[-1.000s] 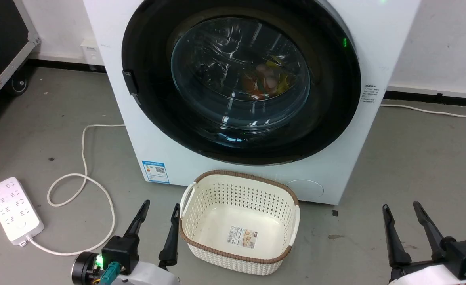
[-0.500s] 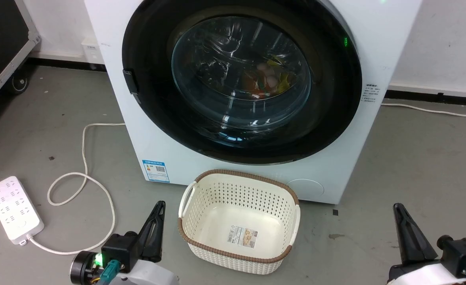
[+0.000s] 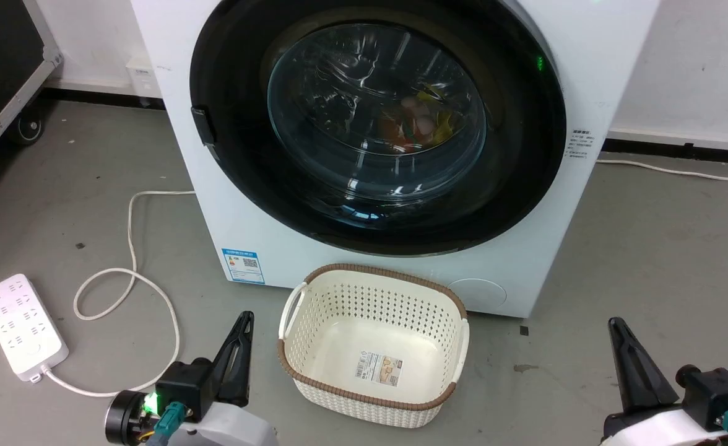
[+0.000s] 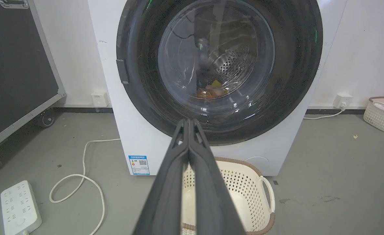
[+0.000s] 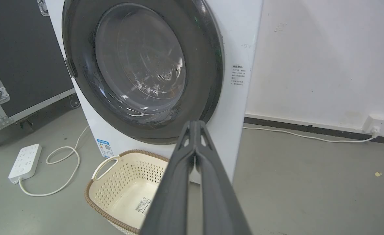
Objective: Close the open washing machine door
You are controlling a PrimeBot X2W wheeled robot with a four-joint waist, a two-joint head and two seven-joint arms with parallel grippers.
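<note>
left gripper (image 3: 246,319): clenched, its two dark fingers pressed flat together to a single point and holding nothing; it hung low over the floor (image 3: 649,260) just left of the basket, touching neither. In the left wrist view the joined tips (image 4: 188,121) pointed at the lower rim of the door.
right gripper (image 3: 615,322): also clenched and empty, fingers together, over bare floor well to the right of the basket.
basket (image 3: 370,401): cream, perforated, brown-rimmed, empty but for a sticker on its bottom; it stood on the floor between the grippers, just before the machine's lower front edge.
power strip (image 3: 20,328): white, on the floor at the far left, its cable (image 3: 130,229) looping toward the machine.
washing machine (image 3: 215,204): white, against the wall, blue label (image 3: 242,267) at its lower left front corner.
washing machine door (image 3: 234,155): lay flush against the machine's front, with coloured laundry (image 3: 413,124) visible behind its glass.
</note>
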